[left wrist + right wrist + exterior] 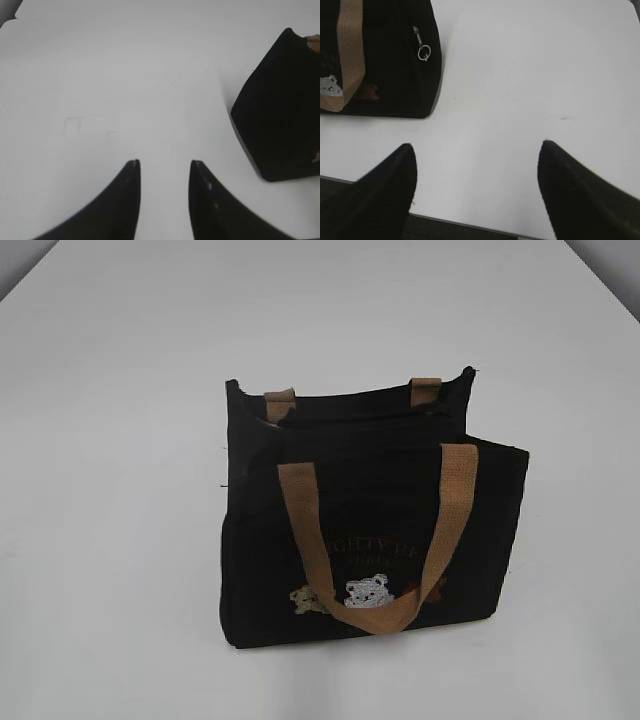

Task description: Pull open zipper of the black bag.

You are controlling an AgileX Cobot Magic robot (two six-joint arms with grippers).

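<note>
Zipper pull: I see the silver clasp with ring (422,46) hanging at the black bag (370,530)'s end, up and left of my right gripper (477,150).
Long axis: zipper (375,418) runs along the bag's top edge.
Nearer arm: right, I judge.
Right gripper: released wide, empty.
Left gripper (164,164): narrow gap, holding nothing; bag to its right.

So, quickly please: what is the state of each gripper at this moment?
Left gripper: jaws partly apart over the white table, holding nothing.
Right gripper: jaws wide open, empty, beside the small black fabric bag.
</note>
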